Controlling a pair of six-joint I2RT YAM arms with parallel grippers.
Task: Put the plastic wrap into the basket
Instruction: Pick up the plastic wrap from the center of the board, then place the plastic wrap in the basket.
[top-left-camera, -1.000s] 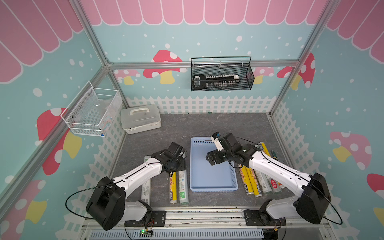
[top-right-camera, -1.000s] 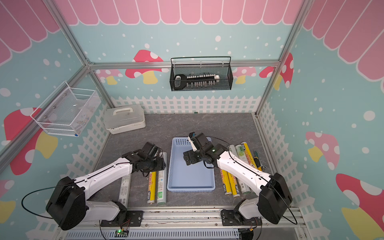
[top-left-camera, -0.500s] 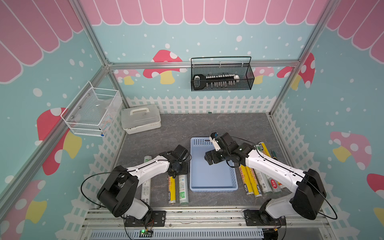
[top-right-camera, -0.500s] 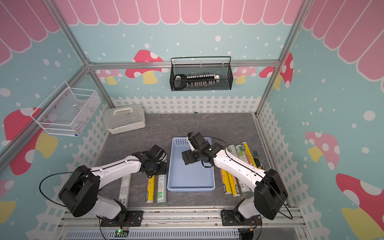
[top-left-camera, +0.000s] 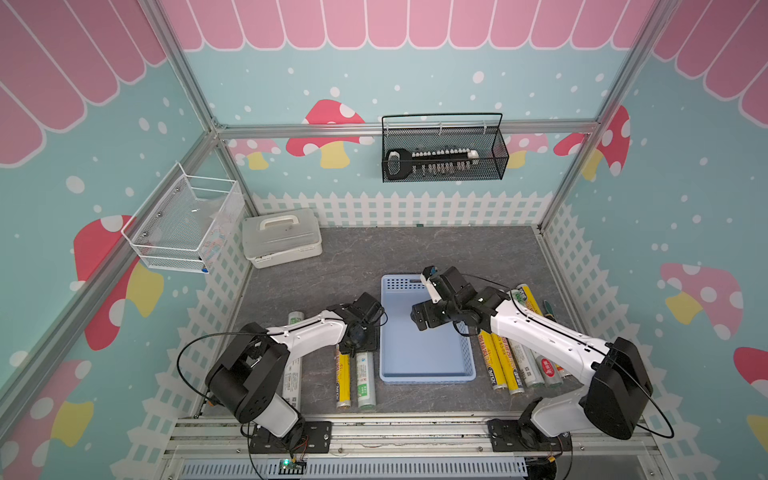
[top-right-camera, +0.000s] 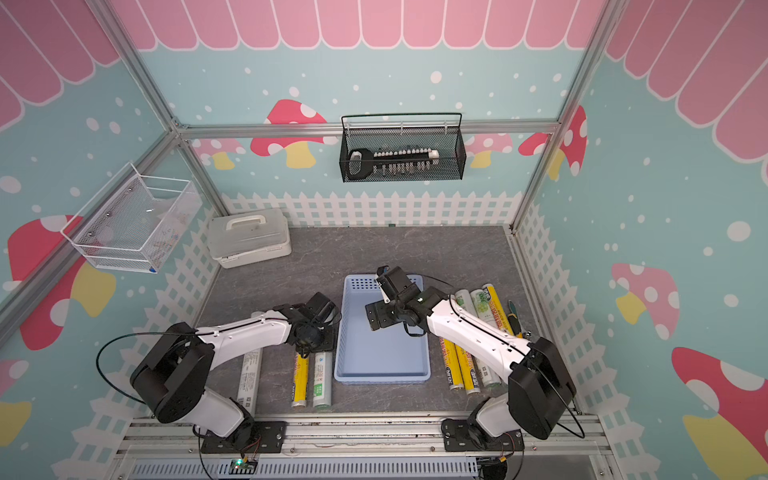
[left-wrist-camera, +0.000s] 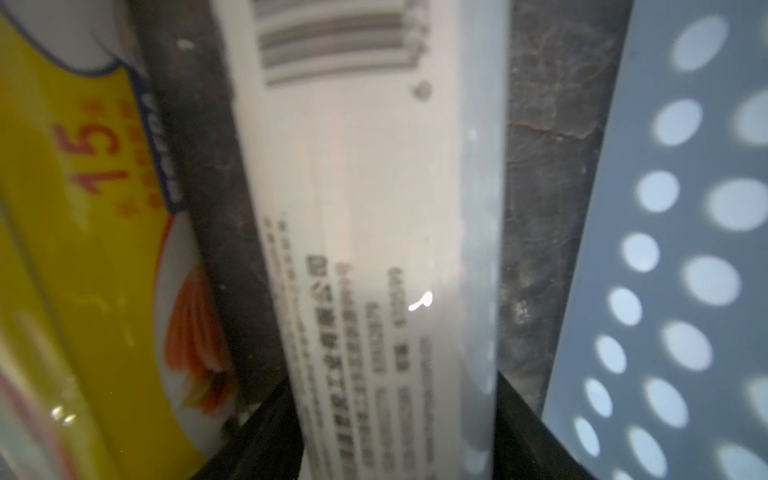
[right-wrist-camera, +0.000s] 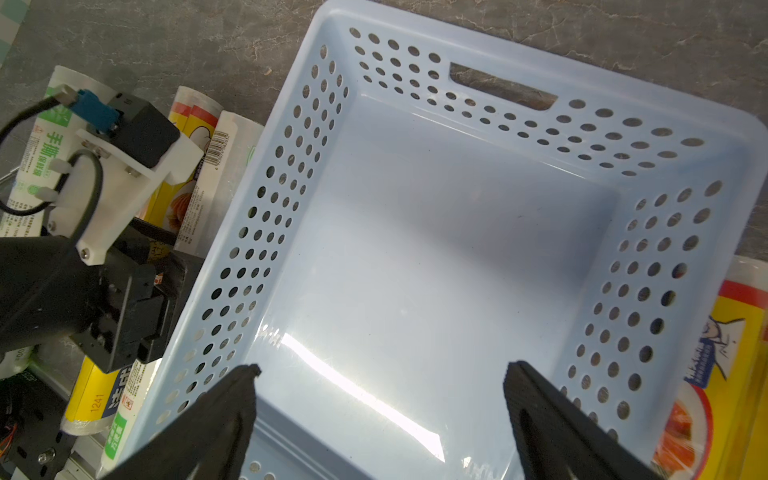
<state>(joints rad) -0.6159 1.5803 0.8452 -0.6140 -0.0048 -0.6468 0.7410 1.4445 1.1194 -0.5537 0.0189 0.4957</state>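
Down at the front, the left fingers (left-wrist-camera: 257, 440) straddle a white roll (left-wrist-camera: 365, 187) of plastic wrap. It lies on the worktop (top-left-camera: 365, 257) between a yellow roll (top-left-camera: 343, 380) and the basket (top-left-camera: 428, 378). Whether they pinch it, I cannot tell. More rolls (top-left-camera: 509, 370) lie right of the basket. Further back, over the basket, the right fingers (right-wrist-camera: 224, 415) hang spread wide, holding nothing.

Robot lab test cell: alu frame (top-left-camera: 266, 134), printed mushroom backdrop (top-left-camera: 328, 120), arms (top-left-camera: 540, 332) bolted to front rail (top-left-camera: 415, 432).
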